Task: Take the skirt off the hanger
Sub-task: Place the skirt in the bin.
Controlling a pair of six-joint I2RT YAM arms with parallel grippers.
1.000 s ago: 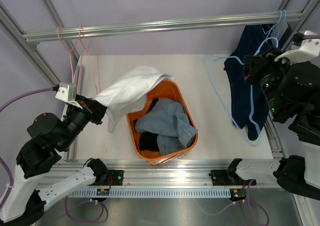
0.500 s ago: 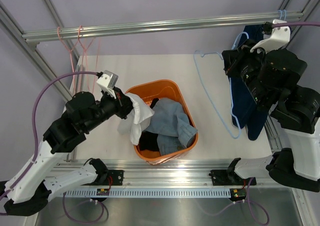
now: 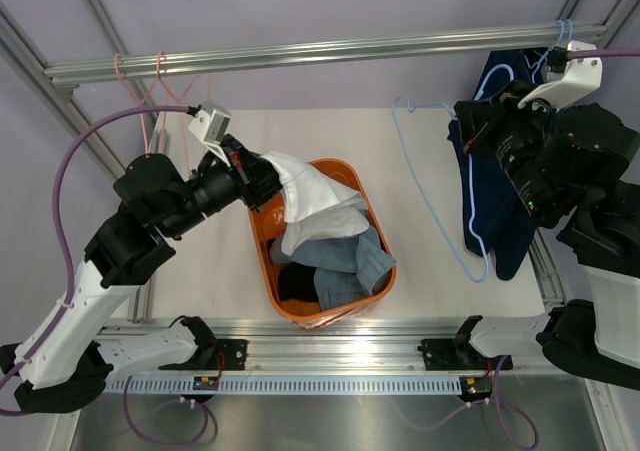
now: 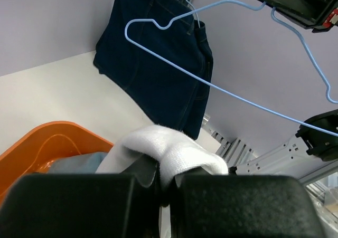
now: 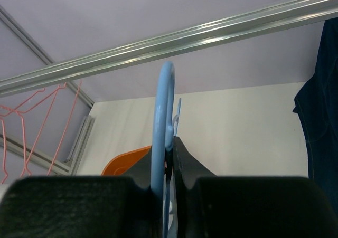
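Top external: white garment [image 3: 318,209] in left gripper [image 3: 262,179] now over basket [image 3: 262,263]; right gripper [image 3: 462,121] seemingly clamping blue hanger [image 3: 431,207].

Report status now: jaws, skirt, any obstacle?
Left jaws shut on white garment, over basket. Right jaws shut on blue hanger. Skirt is the white garment.

A robotics lab: aluminium extrusion frame [image 3: 320,54], bare purple walls [image 3: 300,6], plain white table [image 3: 425,271].

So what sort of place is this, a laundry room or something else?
Probably a robot test cell for laundry handling: an aluminium-profile frame rail hung with thin pink wire hangers, an orange plastic basket of clothes, and two table-mounted robot arms.
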